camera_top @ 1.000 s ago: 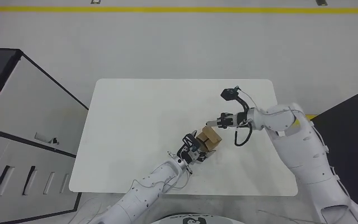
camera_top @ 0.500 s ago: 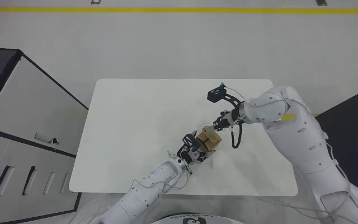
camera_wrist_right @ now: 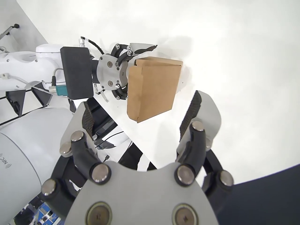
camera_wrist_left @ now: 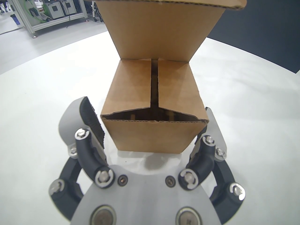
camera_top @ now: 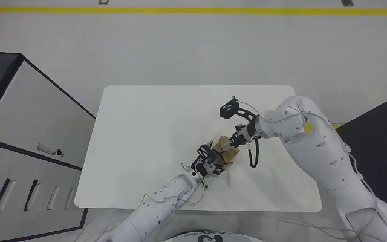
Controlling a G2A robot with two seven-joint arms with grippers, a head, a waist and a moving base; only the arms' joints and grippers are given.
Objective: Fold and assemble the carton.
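A small brown carton (camera_top: 226,151) stands on the white table (camera_top: 151,133), right of centre. In the left wrist view the carton (camera_wrist_left: 152,101) has two inner flaps folded flat with a slit between them. Its lid stands upright, with the tuck flap bent over at the top. My left gripper (camera_wrist_left: 150,127) is open around the carton's near end, one finger on each side. My right gripper (camera_top: 234,141) hovers at the carton's far side, by the raised lid. It is open (camera_wrist_right: 140,118) with nothing between its fingers, and the carton (camera_wrist_right: 154,87) lies just beyond them.
A dark-framed cabinet (camera_top: 24,121) stands beside the table's left edge. A black panel (camera_top: 369,133) borders the right side. Bare table surface extends to the left of and behind the carton.
My right arm has swung left and its gripper has closed in on the carton's lid side. My left gripper and the carton have stayed put.
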